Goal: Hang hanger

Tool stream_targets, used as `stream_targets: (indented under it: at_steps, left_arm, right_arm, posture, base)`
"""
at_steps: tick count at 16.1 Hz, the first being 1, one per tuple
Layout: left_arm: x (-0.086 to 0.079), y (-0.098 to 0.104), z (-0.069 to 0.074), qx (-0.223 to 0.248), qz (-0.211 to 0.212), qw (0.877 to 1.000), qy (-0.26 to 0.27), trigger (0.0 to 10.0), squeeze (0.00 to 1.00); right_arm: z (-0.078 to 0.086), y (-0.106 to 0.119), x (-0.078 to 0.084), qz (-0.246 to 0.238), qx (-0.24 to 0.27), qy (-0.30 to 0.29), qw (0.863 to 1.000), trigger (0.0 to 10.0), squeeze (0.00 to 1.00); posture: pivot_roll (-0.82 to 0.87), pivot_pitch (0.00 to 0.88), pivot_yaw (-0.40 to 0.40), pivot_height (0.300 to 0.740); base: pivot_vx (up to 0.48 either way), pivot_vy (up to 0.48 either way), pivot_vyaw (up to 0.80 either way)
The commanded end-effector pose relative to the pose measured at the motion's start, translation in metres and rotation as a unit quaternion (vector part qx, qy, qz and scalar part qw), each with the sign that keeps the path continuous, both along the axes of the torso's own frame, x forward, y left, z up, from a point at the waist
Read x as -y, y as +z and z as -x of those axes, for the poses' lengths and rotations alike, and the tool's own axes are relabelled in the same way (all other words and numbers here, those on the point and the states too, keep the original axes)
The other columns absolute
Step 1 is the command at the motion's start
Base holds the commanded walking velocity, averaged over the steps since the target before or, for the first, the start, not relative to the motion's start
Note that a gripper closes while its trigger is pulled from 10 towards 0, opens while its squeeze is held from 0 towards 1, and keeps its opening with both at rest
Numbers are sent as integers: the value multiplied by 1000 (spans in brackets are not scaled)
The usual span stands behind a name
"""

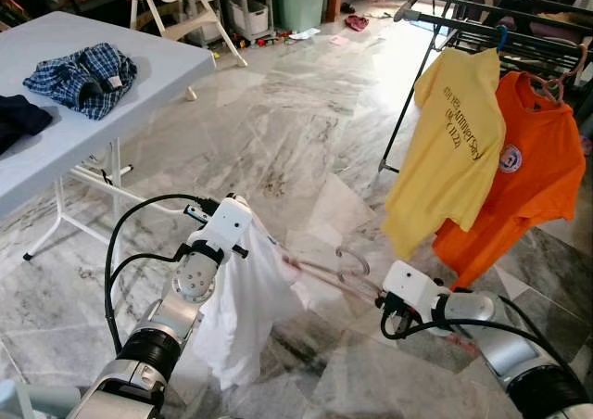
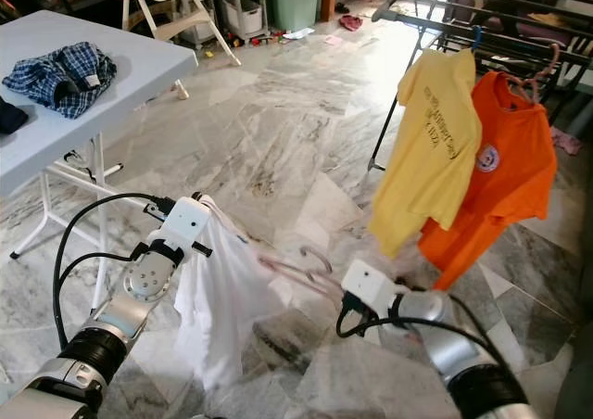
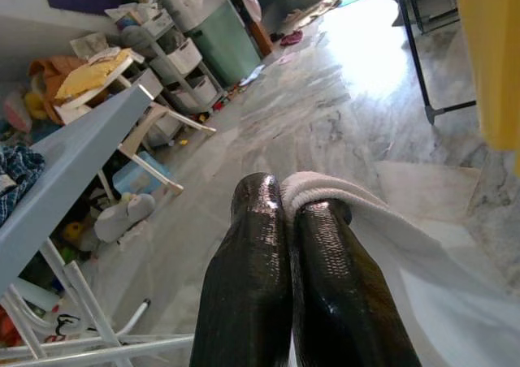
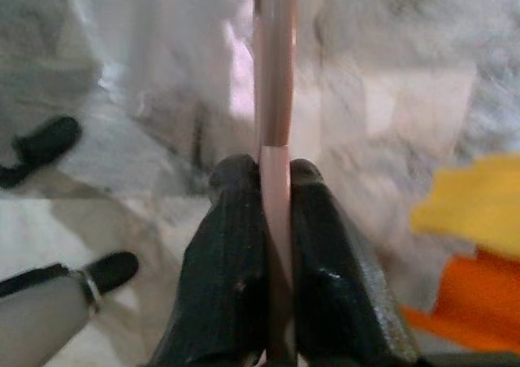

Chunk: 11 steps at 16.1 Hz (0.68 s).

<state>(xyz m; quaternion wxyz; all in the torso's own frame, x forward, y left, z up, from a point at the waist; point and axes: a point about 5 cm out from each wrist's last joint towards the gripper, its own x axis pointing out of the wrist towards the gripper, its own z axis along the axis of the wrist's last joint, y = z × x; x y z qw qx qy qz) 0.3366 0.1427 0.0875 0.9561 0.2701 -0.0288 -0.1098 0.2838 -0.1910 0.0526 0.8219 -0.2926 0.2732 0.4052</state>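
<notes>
Item: pink hanger (image 1: pixel 326 275) clamped in right gripper (image 4: pixel 275 190) fingers, white garment (image 1: pixel 243 317) pinched by left gripper (image 3: pixel 291 213); risk judged: garment sliding off before reaching the drying rack (image 1: pixel 519 11).

Head eyes: high, facing down toward my drying rack (image 1: pixel 519 30), sharing floor and table (image 1: pixel 83 132) | left wrist: close, facing forward, at right part of the rack | right wrist: close, beside it.
</notes>
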Motion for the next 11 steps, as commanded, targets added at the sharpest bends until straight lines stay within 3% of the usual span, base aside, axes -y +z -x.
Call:
stream_targets:
  at_steps: [1,5,7,11]
  left_arm:
    - [-5,9,-4,17,-4,1000,-4,10000,0]
    - [-3,17,-8,25,-5,999,-26,10000,0]
    - [2,22,-5,34,1,998,-60,10000,0]
    - [4,22,-2,34,5,996,-78,10000,0]
  right_arm:
    - [1,12,-1,-18,5,31,999,10000,0]
    - [-1,23,2,-46,20,27,998,10000,0]
    - [-5,30,-8,-78,52,19,995,10000,0]
    - [-4,34,-15,-104,50,33,993,10000,0]
  posture:
    - [-112,68,29,740]
    - [-114,72,37,740]
    - [-107,77,38,740]
    - [-100,76,40,740]
  base:
    - [0,0,0]
    - [0,0,0]
    - [0,0,0]
    - [0,0,0]
